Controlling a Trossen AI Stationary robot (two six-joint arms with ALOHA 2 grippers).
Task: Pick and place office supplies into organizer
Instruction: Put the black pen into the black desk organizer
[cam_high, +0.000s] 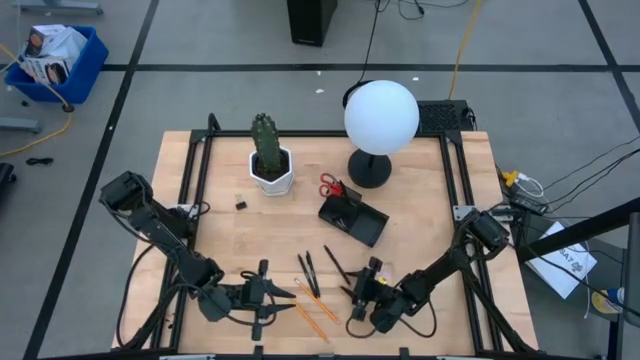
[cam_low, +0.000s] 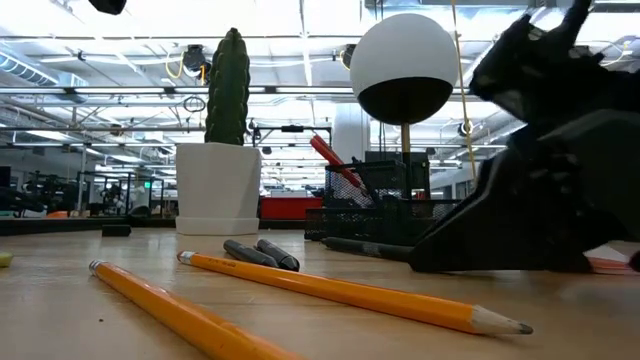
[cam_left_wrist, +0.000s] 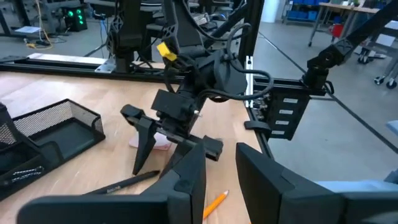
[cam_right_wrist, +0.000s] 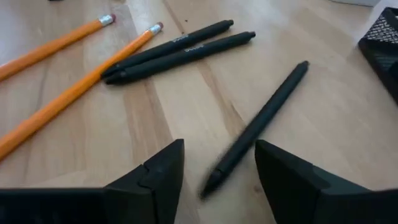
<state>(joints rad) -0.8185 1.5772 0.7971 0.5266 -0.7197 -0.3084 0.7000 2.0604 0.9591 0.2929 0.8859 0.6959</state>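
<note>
floor: grey, black tape lines (cam_high: 120, 95) | blue bin (cam_high: 55, 62) | ceiling strip lights (cam_low: 300, 20)

black pens (cam_right_wrist: 180, 50) and orange pencils (cam_right_wrist: 68, 74) lie flat near organizer (cam_high: 353, 218).

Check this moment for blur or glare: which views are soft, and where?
Right wrist view: the single black pen smears toward its near end, while the pair of pens stays crisp. Low view: the right gripper is a dark, soft mass close to the lens, with bright ceiling lights behind the lamp globe. High view: evenly lit, no glare.
</note>
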